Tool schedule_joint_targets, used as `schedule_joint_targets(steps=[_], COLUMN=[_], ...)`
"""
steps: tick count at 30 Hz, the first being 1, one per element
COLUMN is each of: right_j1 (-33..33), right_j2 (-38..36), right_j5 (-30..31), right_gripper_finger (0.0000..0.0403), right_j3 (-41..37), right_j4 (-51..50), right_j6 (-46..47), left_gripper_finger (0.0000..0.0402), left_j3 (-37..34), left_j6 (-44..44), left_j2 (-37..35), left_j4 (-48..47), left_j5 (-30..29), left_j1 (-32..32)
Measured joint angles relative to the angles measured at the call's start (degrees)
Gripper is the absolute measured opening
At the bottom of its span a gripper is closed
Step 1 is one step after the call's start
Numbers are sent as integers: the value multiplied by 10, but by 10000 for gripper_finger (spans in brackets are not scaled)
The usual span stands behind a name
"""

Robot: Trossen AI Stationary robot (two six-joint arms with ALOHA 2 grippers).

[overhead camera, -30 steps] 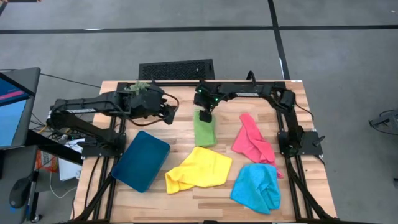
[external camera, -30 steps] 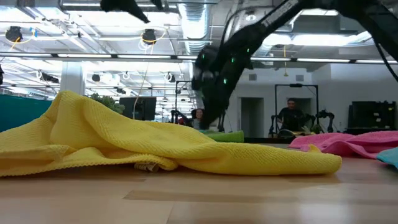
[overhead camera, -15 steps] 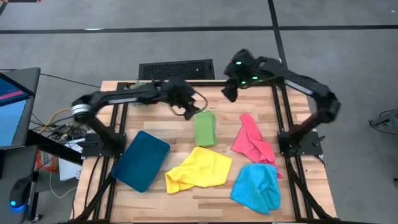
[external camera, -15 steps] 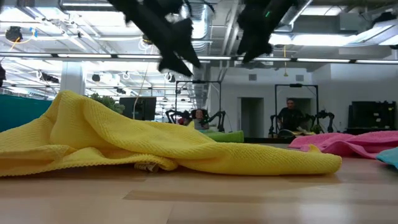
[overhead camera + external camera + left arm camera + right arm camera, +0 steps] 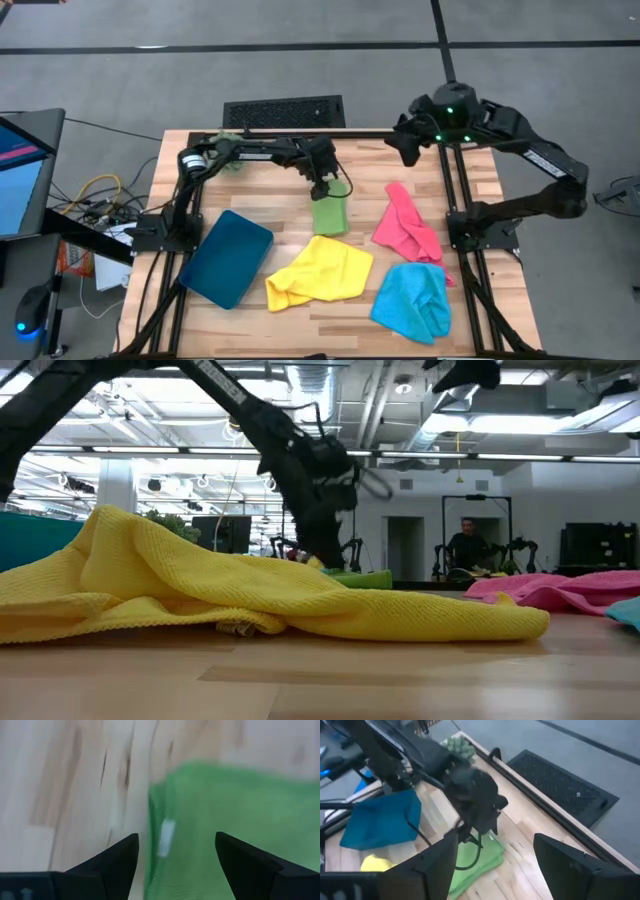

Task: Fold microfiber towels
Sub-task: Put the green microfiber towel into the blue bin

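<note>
You see 4 towels on the wooden table (image 5: 470, 180). Nearest the front edge lie the blue towel (image 5: 413, 302), crumpled at the right, and the yellow towel (image 5: 320, 271), crumpled near the centre with its long axis running left to right. In the low view the yellow towel (image 5: 250, 595) fills the foreground. The pink towel (image 5: 405, 225) lies behind the blue one, its long axis running diagonally from the back toward the front right.

The green towel (image 5: 330, 209) sits at mid-table, folded into a narrow rectangle; its long axis runs front to back. The teal tray (image 5: 227, 257) lies at the front left, well apart from it.

The left gripper (image 5: 326, 187) hangs pointing down over the back end of the green towel, the arm stretched across from the left. The left wrist view shows its fingers (image 5: 117, 862) spread, holding nothing.

The right gripper (image 5: 405, 146) is raised over the table's back right, clear of all towels, its fingers (image 5: 567, 862) spread and empty.
</note>
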Motion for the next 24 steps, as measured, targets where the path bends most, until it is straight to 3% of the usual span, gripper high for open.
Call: schedule_joint_targets(steps=[4,11,14,20,24], right_j1=[21,45,54,61,60], right_j2=[-15,-17,-17,-17,-17], right_j5=[8,12,19,19,19], right_gripper_finger=[286,286,286,286,286], right_j3=[0,0,0,0,0], right_j4=[5,4,4,4,-2], right_j6=[15,27,27,27,25], left_gripper_finger=[256,239,192,36,11], left_j3=[0,3,3,2,17], left_j6=[14,39,34,13,-14], left_j2=[22,31,32,33,34], left_j4=[-10,-13,-15,-22,-46], left_j5=[-11,-91,-111,-84,-71], left_j1=[-3,-28,-36,-40,-39])
